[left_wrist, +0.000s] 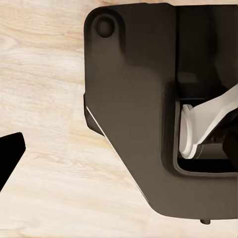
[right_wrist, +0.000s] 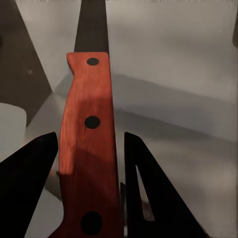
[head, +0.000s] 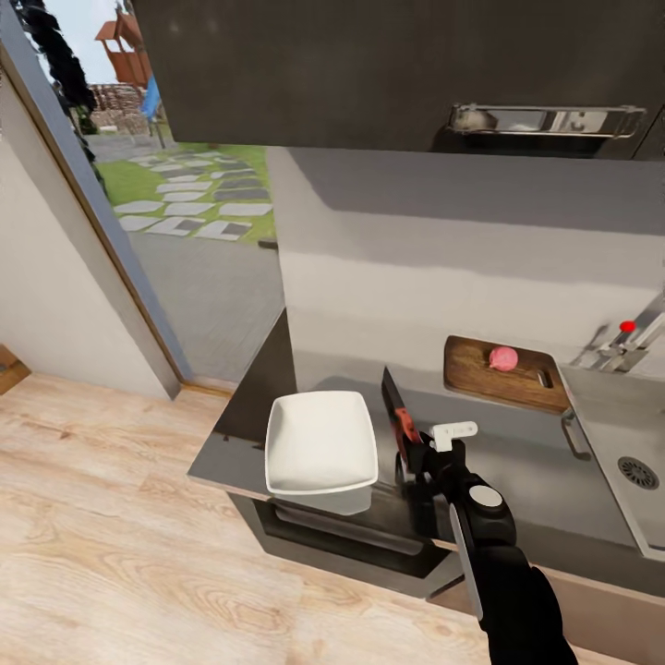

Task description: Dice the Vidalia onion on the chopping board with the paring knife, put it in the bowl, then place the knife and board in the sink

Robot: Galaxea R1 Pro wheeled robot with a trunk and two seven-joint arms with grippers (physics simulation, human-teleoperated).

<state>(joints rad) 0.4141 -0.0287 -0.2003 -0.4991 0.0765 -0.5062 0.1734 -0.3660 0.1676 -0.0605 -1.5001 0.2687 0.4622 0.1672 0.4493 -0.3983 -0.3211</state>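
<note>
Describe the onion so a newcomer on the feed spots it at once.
Find the steel sink at the counter's right end in the head view. Just left of its tap lies a brown wooden chopping board against the wall. The onion is the small pinkish ball on that board, the only round thing there.

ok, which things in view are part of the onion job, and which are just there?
Task things:
- pink round onion, sitting on the board
- brown wooden chopping board
- red-handled dark-bladed paring knife, between the right claw fingers
- white square bowl on the countertop
- steel sink

Just there:
- faucet with red knob
- dark upper cabinet with metal handle
- open doorway to the garden
</note>
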